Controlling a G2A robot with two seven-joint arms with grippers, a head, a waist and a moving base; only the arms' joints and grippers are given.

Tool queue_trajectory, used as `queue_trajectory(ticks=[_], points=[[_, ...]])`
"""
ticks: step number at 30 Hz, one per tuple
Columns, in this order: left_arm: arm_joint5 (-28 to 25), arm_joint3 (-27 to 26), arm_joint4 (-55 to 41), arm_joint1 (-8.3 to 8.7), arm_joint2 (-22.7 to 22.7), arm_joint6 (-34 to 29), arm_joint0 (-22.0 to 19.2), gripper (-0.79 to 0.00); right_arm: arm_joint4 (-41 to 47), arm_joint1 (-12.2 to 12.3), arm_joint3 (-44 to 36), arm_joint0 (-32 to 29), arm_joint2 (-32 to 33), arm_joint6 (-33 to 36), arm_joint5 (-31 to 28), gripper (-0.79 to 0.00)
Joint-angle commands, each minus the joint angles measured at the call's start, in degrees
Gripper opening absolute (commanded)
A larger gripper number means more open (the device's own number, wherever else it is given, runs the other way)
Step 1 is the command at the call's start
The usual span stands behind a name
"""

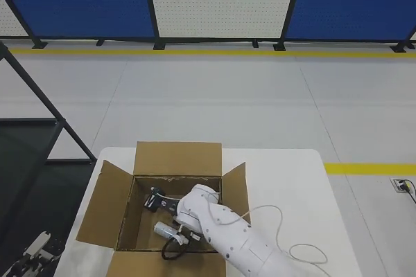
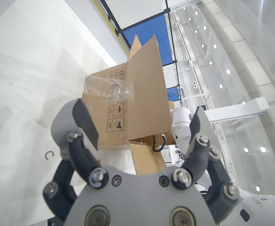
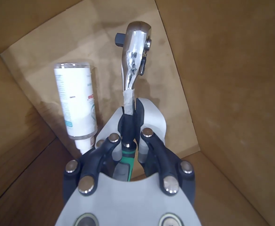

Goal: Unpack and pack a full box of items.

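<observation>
Right arm [image 1: 218, 232] angled down into the box [image 1: 177, 158], right jaws clamped on the ratchet [image 3: 135, 52] handle beside a bottle [image 3: 77, 99]. Left jaws stood wide and empty.

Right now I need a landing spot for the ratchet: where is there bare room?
Free: box floor between the ratchet and the side wall; bare tabletop beyond the flap. Crowded: the white bottle lies beside the right gripper.

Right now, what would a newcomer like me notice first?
An open brown cardboard box sits on the white table. Inside it, the right fingers clamp a shiny chrome ratchet wrench with a green handle, beside a white plastic bottle lying on the box floor.
</observation>
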Motion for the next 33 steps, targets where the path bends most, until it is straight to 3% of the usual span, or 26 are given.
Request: queue_trajectory(ticks=[1,8,10,12,16,21,27,33], points=[[0.00,0.00,0.00,0.00,0.00,0.00,0.00,0.000,-0.14,-0.75,2.18,0.47,-0.55,-0.72,0.34,-0.785],[0.00,0.00,0.00,0.00,0.00,0.00,0.00,0.000,0.23,-2.96,7.13,1.68,-1.56,-2.51,0.62,-0.785],[0.00,0.00,0.00,0.00,0.00,0.00,0.00,0.000,0.35,-3.44,8.23,2.12,-1.57,-2.97,0.58,-0.693],[0.00,0.00,0.00,0.00,0.00,0.00,0.00,0.000,0.46,-3.83,9.13,2.56,-1.47,-3.48,0.65,-0.526],[0.00,0.00,0.00,0.00,0.00,0.00,0.00,0.000,0.25,-4.38,10.09,3.08,-1.31,-4.19,0.82,-0.471],[0.00,0.00,0.00,0.00,0.00,0.00,0.00,0.000,-0.49,-4.58,9.65,3.40,-0.80,-4.95,1.38,-0.477],[0.00,0.00,0.00,0.00,0.00,0.00,0.00,0.000,-1.02,-3.25,1.62,1.75,1.34,-4.04,0.49,-0.468],[0.00,0.00,0.00,0.00,0.00,0.00,0.00,0.000,-4.66,0.43,-14.47,-4.70,5.58,1.85,0.38,-0.474]])
